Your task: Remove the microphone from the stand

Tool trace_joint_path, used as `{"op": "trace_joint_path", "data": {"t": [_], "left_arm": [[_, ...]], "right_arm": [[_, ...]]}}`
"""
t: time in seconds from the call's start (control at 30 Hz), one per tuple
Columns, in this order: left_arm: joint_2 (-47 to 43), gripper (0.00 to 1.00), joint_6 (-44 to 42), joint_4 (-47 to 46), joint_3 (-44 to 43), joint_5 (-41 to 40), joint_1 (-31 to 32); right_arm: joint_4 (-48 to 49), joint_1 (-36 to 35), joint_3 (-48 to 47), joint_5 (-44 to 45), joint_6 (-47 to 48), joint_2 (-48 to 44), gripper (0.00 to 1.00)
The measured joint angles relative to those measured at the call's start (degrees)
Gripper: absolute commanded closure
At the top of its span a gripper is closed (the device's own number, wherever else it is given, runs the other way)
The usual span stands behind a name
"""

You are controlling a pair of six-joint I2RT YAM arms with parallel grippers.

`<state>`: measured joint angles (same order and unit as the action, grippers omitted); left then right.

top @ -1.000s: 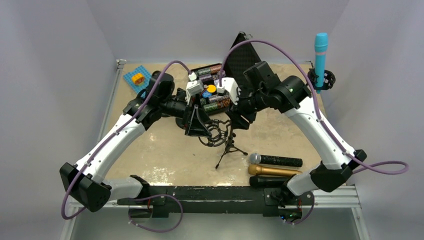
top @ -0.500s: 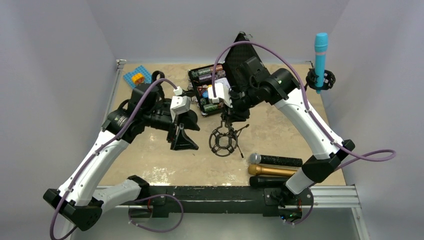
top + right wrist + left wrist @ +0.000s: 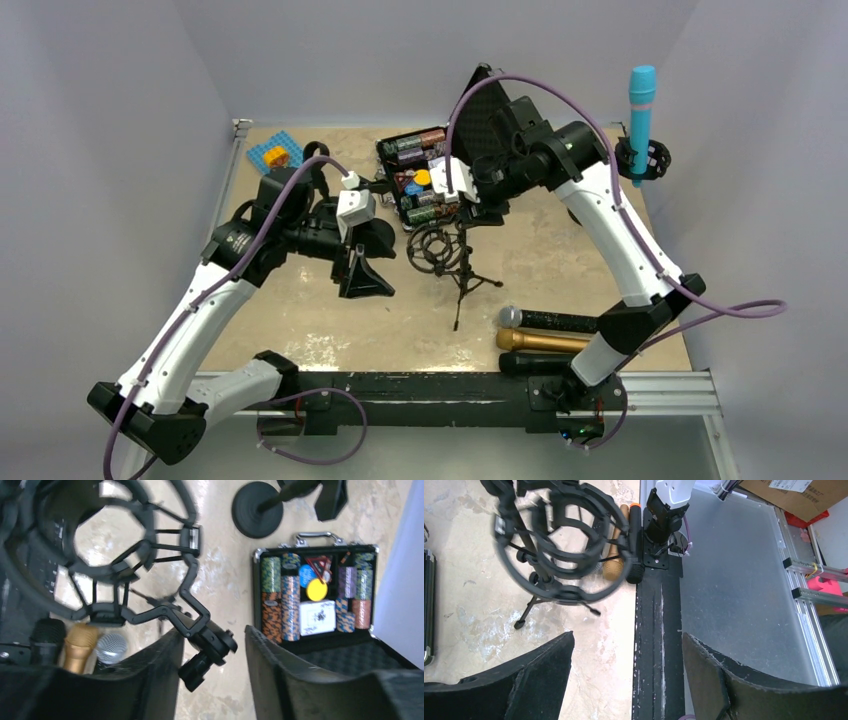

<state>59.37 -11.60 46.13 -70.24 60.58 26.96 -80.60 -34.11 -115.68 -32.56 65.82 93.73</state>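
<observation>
An empty black shock-mount stand (image 3: 442,252) on tripod legs stands mid-table. My right gripper (image 3: 456,204) (image 3: 212,632) is open around the stand's swivel joint (image 3: 210,650); the joint rests against one finger, with a gap to the other. My left gripper (image 3: 366,280) (image 3: 626,636) hangs open and empty to the stand's left, its ring (image 3: 566,594) blurred ahead. A blue microphone (image 3: 641,100) stands upright in a second black holder (image 3: 645,160) at the back right. A silver-headed microphone (image 3: 555,321), a gold one (image 3: 545,341) and a black one (image 3: 535,362) lie at the front right.
An open case of poker chips (image 3: 420,180) (image 3: 320,595) sits at the back centre, its black lid (image 3: 485,100) raised. A blue studded plate with an orange brick (image 3: 272,157) lies at the back left. A round black base (image 3: 257,510) stands to the left of the case.
The tripod stand tipped over and now stands upright again, a little farther back. My right jaws closed, then spread apart. My left arm drew back to the left.
</observation>
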Motion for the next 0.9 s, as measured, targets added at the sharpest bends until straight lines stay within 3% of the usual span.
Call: {"op": "trace_joint_path", "data": {"t": [0.23,0.43,0.57,0.9], "left_arm": [[1.09,0.17,0.55,-1.88,0.13,0.02,0.00],[2.45,0.17,3.37,-5.77,0.50,0.35,0.00],[4.70,0.17,6.86,-10.38,0.50,0.79,0.00],[6.47,0.17,9.68,-13.53,0.31,0.90,-0.09]], "right_arm": [[0.24,5.01,3.74,1.84,4.61,-3.06,0.31],[0.61,7.04,8.72,1.86,3.63,-8.87,0.37],[1.20,6.99,9.29,1.09,-1.88,-10.12,0.39],[-1.22,6.67,-0.83,-1.07,-24.57,-0.13,0.27]]}}
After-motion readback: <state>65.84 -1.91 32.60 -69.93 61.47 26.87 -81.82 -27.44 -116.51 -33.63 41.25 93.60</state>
